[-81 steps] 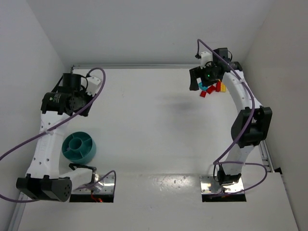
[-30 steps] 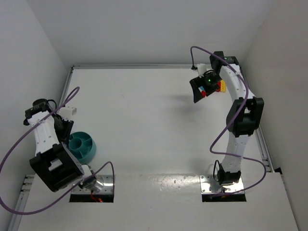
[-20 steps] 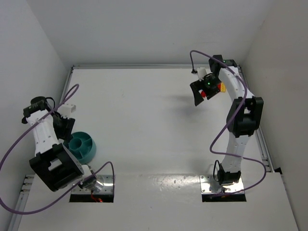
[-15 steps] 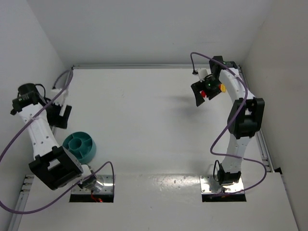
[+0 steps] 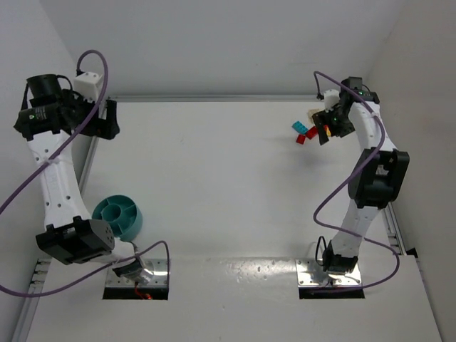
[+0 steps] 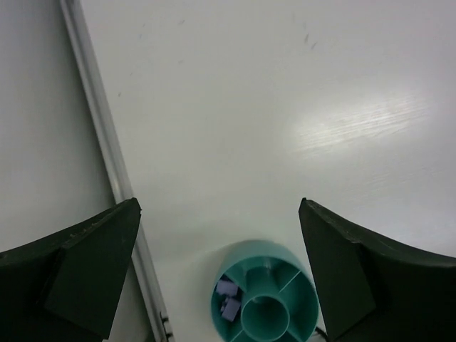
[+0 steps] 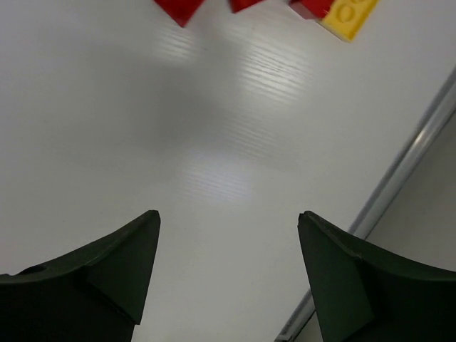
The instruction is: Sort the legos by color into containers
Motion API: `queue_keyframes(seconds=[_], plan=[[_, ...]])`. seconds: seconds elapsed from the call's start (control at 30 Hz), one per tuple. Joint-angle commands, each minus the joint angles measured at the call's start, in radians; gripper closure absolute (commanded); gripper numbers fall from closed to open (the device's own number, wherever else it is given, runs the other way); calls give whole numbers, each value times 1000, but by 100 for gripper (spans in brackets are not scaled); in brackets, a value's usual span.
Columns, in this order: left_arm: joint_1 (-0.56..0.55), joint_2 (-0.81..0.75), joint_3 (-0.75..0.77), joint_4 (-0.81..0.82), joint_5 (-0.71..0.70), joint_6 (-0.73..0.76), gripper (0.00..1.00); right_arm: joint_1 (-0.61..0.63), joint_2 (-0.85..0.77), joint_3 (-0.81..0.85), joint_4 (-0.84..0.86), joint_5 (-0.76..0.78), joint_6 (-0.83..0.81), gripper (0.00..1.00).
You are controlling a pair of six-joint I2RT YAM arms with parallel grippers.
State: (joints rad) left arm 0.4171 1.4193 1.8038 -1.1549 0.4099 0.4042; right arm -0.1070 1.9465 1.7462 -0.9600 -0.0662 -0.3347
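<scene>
Fingers (image 6: 85, 263) of the left gripper (image 6: 219, 206) stand spread wide with nothing between them. The left wrist camera looks down from high above the teal bowl (image 6: 274, 246), which sits on the white table (image 6: 285, 107) near a metal rail (image 6: 107, 142). One compartment on the bowl's left side holds two small pale-purple pieces (image 6: 229, 299), probably bricks, though they are too small to be sure. No other colour shows in the compartments in view.

From the right wrist camera, the right gripper (image 7: 228, 214) is likewise parted and empty over bare table. Red bricks (image 7: 178, 8) and a yellow brick (image 7: 349, 16) lie at the top edge of the frame, ahead of the fingertips rather than between them.

Seen from above, the left gripper (image 5: 105, 120) is raised at the far left corner, with the bowl (image 5: 127, 229) down near that arm's base. The unsorted pile, a blue brick (image 5: 299, 127) among red and yellow, lies beside the right gripper (image 5: 326, 130) at the far right, well apart from the bowl.

The step in hand appears to be the next pick from the pile. It calls for the right gripper to move forward and down over one brick at the pile's edge. It must then close on that brick alone, without nudging its neighbours, before the long carry across to a compartment of its own colour.
</scene>
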Motion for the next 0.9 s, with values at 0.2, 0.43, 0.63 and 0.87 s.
queue_keyframes(seconds=[0.2,0.43,0.63,0.87], plan=[[-280,-40,-21,156,-150,-173,0,-71,210,228,92,75,118,26],[-408,-31,-12,156,-284,-222,0,-120,365,374,159,115,218,36],[-448,-31,-12,156,-332,-243,0,-155,448,467,178,64,276,43],[-475,-31,-43,165,-362,-254,0,-152,414,438,202,-262,180,50]])
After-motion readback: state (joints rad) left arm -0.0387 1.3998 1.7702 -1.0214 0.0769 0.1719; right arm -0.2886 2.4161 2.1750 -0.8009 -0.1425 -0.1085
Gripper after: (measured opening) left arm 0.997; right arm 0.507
